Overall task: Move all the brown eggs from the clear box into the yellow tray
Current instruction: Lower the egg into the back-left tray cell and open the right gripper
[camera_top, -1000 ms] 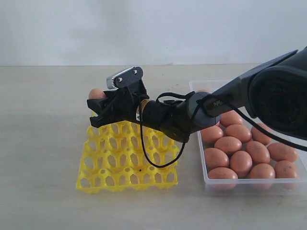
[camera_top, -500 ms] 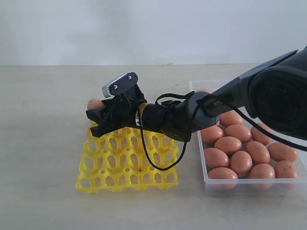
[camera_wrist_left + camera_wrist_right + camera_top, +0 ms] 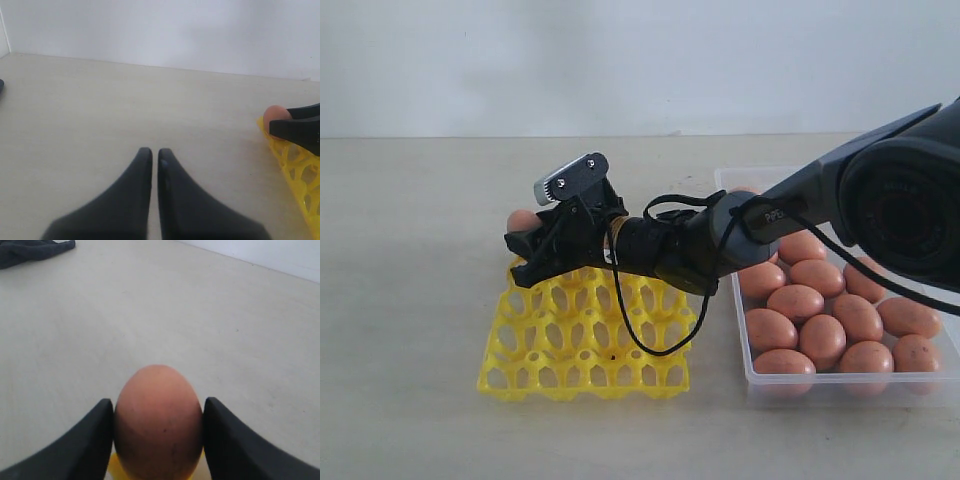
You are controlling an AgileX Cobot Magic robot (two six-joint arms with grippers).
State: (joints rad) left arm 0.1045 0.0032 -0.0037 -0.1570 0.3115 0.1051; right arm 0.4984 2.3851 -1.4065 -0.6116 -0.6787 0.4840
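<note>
Got one egg (image 3: 157, 420) pinched upright between the right fingers (image 3: 85, 440), low over the upper-left corner cup of the tray (image 3: 535, 375), probably so it seats clean. Got the left fingers (image 3: 135, 200) pressed together over the desk (image 3: 100, 110), out of the way. Loads more eggs (image 3: 820, 340) waiting in the box (image 3: 840, 385), lower right.

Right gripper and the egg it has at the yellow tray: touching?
Touching. Right wrist view: the right gripper has both fingers flush against the egg, with no gap on either side.

right arm (image 3: 740, 235) stretches across low and nearly level, the right gripper (image 3: 518, 258) pinching a brown egg (image 3: 523, 219); the left gripper (image 3: 155, 153) hangs with fingers pressed together.
</note>
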